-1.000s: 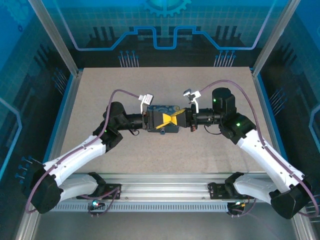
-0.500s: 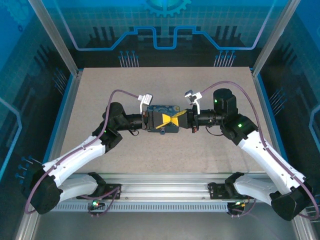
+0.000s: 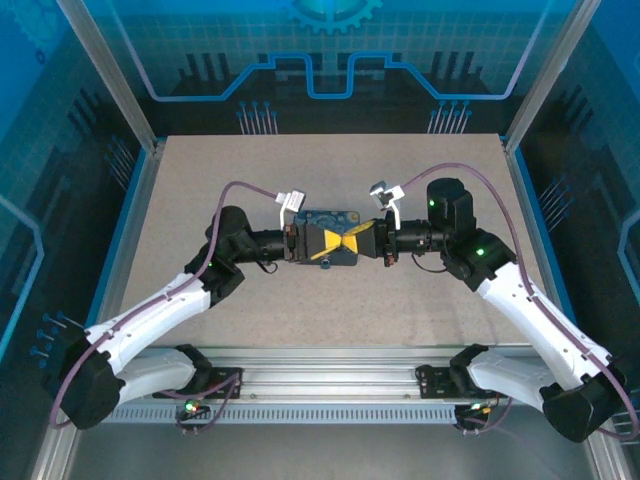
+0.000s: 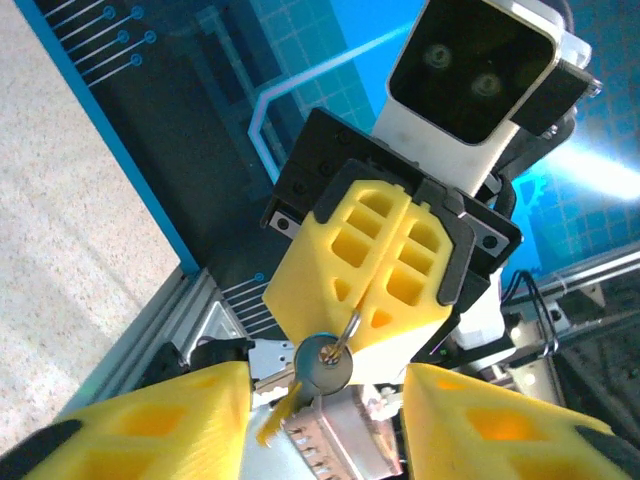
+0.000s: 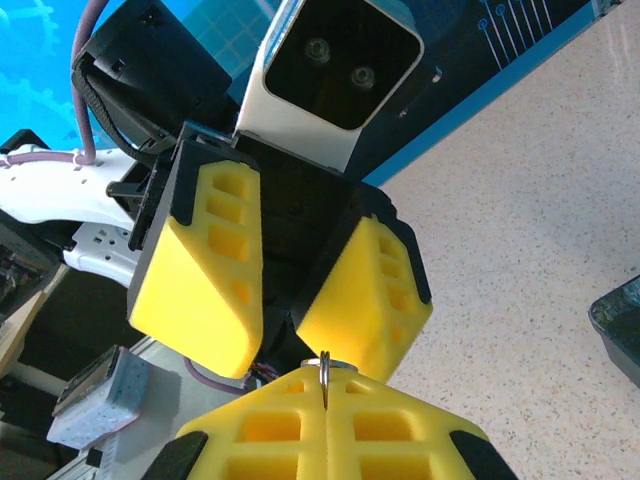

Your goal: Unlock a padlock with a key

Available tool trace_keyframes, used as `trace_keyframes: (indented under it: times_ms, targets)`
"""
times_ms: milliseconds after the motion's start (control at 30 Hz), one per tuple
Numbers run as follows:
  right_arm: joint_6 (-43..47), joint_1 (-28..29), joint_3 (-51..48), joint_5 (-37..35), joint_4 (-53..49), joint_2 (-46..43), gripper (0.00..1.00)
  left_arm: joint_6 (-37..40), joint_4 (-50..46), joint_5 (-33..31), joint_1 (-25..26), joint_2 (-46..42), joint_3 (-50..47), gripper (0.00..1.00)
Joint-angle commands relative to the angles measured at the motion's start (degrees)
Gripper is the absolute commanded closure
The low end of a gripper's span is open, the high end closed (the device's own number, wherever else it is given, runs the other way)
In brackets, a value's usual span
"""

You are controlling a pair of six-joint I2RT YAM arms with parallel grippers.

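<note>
Left tool (image 5: 285, 335) & right tool (image 4: 358, 320): yellow pads, black frames. Key head bluish-grey metal. Surface (image 3: 330, 300) beige, speckled. Box (image 3: 322, 217) dk blue. Cable (image 3: 235, 183) purple. Back wall (image 3: 330, 60) blue w/ circuit-line pattern.

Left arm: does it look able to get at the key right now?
Probably yes. The key is held by its wire loop in the shut right gripper, right between the left gripper's open fingers, with nothing in between.

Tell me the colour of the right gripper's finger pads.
The pads are bright yellow; the left wrist view shows them best.
</note>
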State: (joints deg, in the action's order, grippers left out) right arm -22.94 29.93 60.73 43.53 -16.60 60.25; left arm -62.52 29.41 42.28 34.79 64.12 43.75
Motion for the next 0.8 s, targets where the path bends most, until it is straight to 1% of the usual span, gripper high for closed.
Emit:
trace_keyframes:
  times_ms: [0, 200, 767]
  targets:
    - [-0.3, -0.6, 0.0, -0.1, 1.2, -0.8, 1.00, 0.4, 1.7, 0.3, 0.2, -1.2, -1.3, 0.52]
    - [-0.1, -0.6, 0.2, -0.2, 0.8, -0.2, 1.00, -0.5, 3.1, 0.7, 0.2, -1.2, -1.4, 0.52]
    - [0.5, -0.7, -1.4, -0.5, 0.4, -1.8, 1.00, -0.4, 3.3, -0.4, 0.0, -0.8, -1.0, 0.67]
